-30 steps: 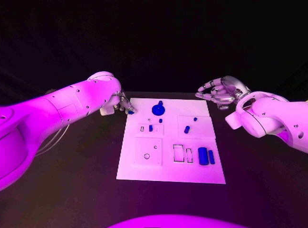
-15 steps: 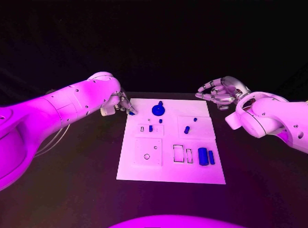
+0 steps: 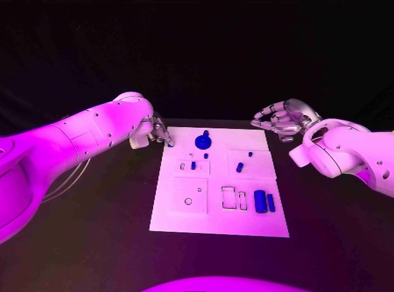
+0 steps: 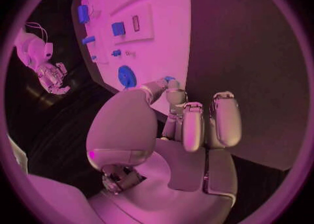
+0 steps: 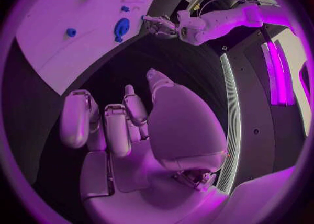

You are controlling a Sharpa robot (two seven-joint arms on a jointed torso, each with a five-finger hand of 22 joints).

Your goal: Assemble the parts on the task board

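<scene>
At the task board's (image 3: 219,219) far-left corner, the left hand (image 3: 158,134) pinches a small blue part (image 4: 170,79).

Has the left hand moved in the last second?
Barely. The left hand sits at the task board's far left corner, fingertips by the same edge as before.

Bare black table (image 3: 337,213) flanks the task board (image 3: 216,222), with the blue parts (image 3: 202,141) scattered across it.
</scene>
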